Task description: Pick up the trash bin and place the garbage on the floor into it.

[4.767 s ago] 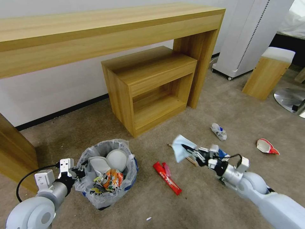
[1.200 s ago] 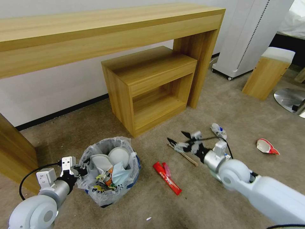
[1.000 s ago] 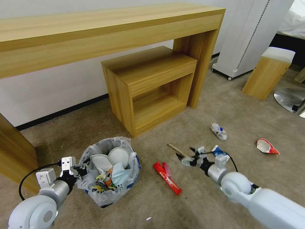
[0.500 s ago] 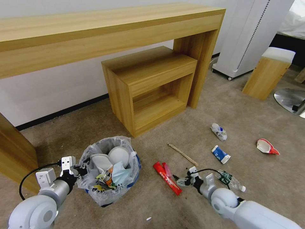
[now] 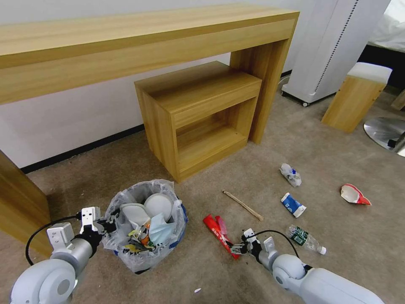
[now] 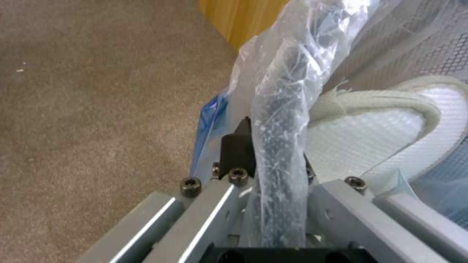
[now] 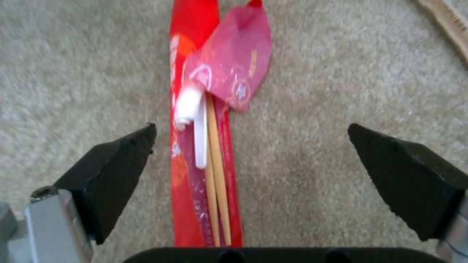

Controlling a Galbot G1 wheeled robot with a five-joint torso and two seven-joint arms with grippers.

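**Right gripper low over red wrapper, left gripper on bin rim**

Left gripper (image 5: 102, 228) clamped on the bag-covered rim of the trash bin (image 5: 143, 257); in the left wrist view its dark fingertips (image 6: 237, 148) pinch the plastic-wrapped rim from both sides. Bin stands on the beige carpet floor (image 5: 202, 278), near the left side of the head view, holding two white slippers (image 5: 145, 211), a blue mask (image 5: 159, 230) and coloured scraps.

Right gripper (image 5: 237, 249) low at the near end of the red wrapper (image 5: 221, 235). Right wrist view: black fingers (image 7: 114, 171) spread wide, one on each side, wrapper (image 7: 195, 120) lying lengthwise between them, closer to one finger, not touched. Chopsticks (image 7: 214, 175) and a white piece lie on the wrapper.

Loose on the carpet, well apart from the bin: wooden stick (image 5: 243, 205) just beyond the wrapper, plastic bottle (image 5: 306, 240), blue-and-white crushed can (image 5: 292, 204), crumpled white item (image 5: 291, 175), red-and-white crushed cup (image 5: 355, 194).

Behind: wooden desk (image 5: 126, 46), small open shelf unit (image 5: 198, 114) under it.
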